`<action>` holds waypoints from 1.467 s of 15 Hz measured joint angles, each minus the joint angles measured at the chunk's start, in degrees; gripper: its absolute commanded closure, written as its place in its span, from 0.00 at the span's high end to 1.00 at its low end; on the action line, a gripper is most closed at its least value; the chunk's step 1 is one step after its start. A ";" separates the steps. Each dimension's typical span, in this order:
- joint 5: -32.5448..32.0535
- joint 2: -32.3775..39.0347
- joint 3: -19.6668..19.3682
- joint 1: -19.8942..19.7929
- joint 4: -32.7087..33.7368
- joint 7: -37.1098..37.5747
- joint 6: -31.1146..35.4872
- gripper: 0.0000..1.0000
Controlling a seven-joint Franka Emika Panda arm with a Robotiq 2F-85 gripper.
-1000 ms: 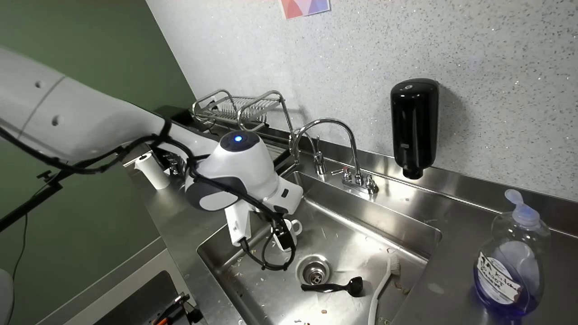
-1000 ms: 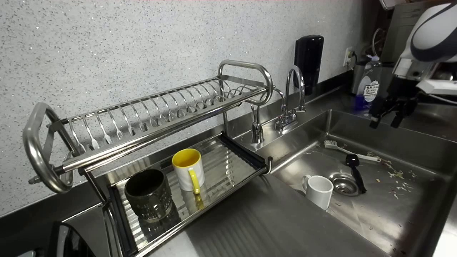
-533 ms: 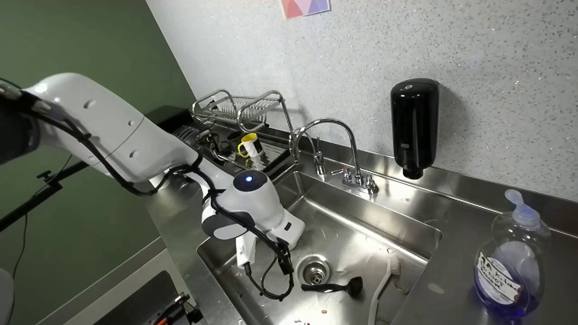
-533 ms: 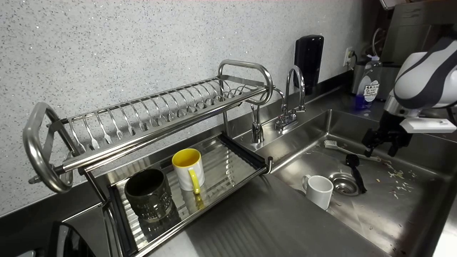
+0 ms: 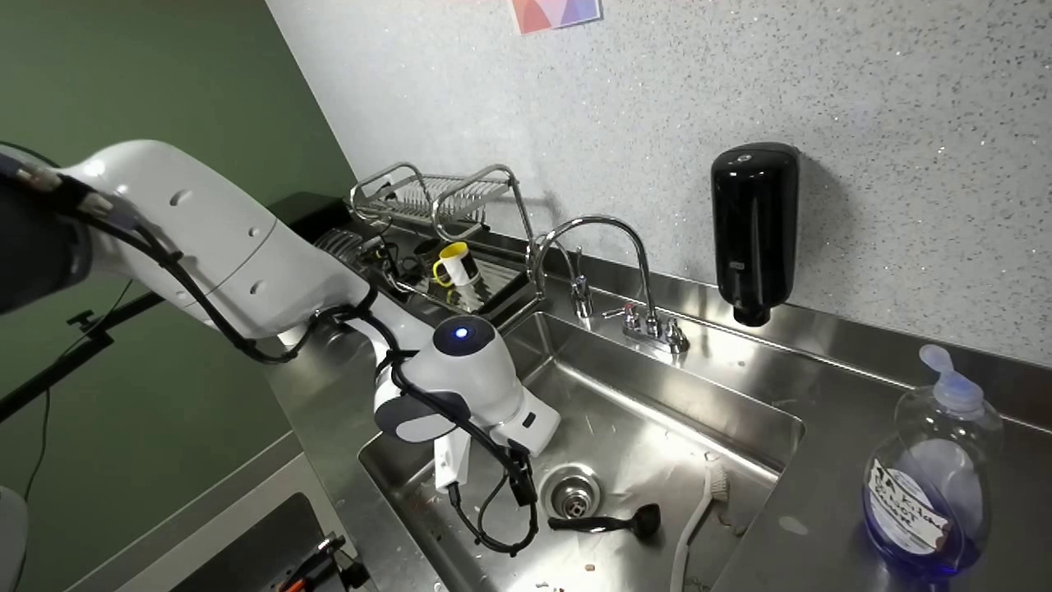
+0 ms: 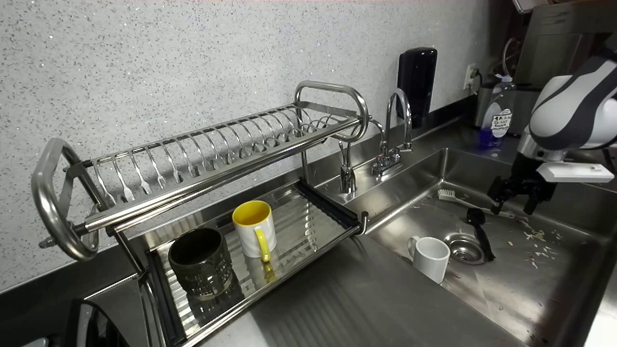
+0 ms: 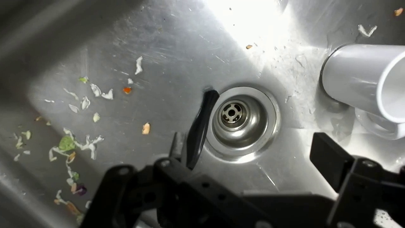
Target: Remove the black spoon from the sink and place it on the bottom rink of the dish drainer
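Currently, end effector (image 6: 512,207) spread wide, black spoon (image 5: 604,524) in sink (image 5: 637,444), handwritten bottle label (image 5: 908,506) partly reading "NOT"

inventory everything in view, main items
sink: 1, silver, counter
black spoon: 1, black, sink
drain: 1, silver, sink
white mug: 1, white, sink
brush: 1, white, sink
food scraps: many, mixed, sink
faucets: 2, chrome, beside sink
dish drainer: 1, silver, counter
yellow-lined mug: 1, white, bottom tier
dark mug: 1, blackish, bottom tier
soap bottle: 1, clear and blue, counter
dispenser: 1, black, wall
gripper: 1, black, over sink
arm: 1, white, over sink
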 measured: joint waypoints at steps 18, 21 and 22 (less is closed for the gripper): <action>-0.25 23.96 1.16 -2.09 12.33 12.67 11.16 1.00; -1.06 26.24 -1.52 1.11 15.30 15.39 9.85 0.98; -1.23 26.89 -2.23 2.24 16.13 16.32 9.48 0.95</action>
